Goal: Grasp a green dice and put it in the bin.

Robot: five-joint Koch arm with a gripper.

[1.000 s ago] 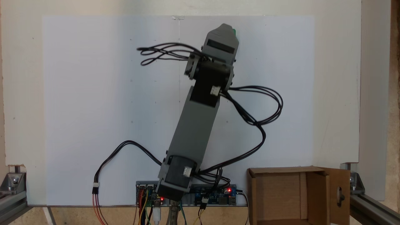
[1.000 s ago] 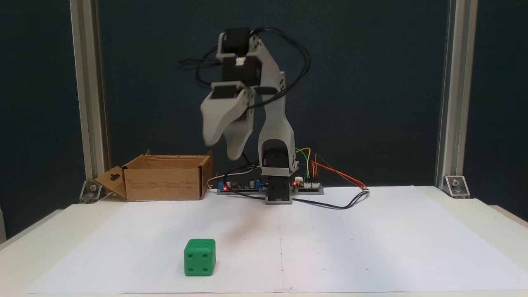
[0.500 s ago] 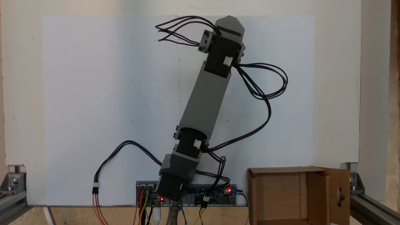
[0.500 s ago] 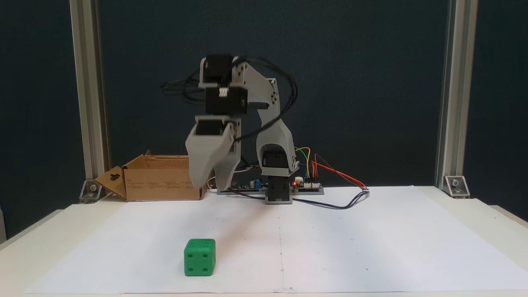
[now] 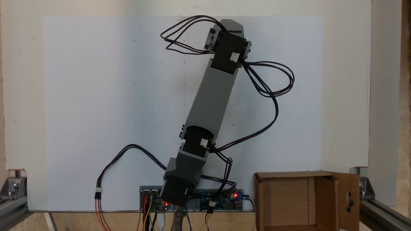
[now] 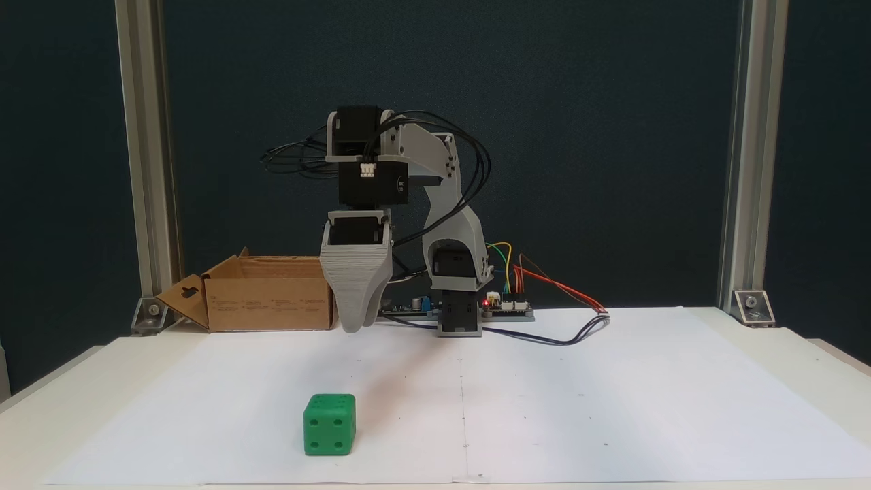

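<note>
- The end effector (image 6: 358,325) hangs pointing straight down, above the white paper sheet (image 6: 612,395), its grey tips in the air and touching nothing.
- From the front its two jaws overlap into a single tapering shape, so I cannot tell whether it is spread or closed; nothing shows between them.
- In a fixed view from above, the top of the end effector (image 5: 231,25) peeks out beyond the black wrist motor (image 5: 228,57), hidden for the most part.
- The grey arm (image 5: 210,96) reaches out from its base (image 6: 459,320) at the far edge of the tabletop (image 6: 41,415), with black cables (image 5: 273,83) looping beside it.
- The green die (image 6: 329,424) sits on the paper near the front edge, below and nearer the camera than the end effector, well apart from it, a four-pip face turned to the camera.
- The cardboard box (image 6: 269,294) stands open at the back of the tabletop, beside the base, its flap with the handle hole folded outward; in a fixed view from above the cardboard box (image 5: 289,175) lies at the lower right.
- Circuit boards (image 6: 507,307) with red lights and coloured wires (image 6: 544,282) sit by the base.
</note>
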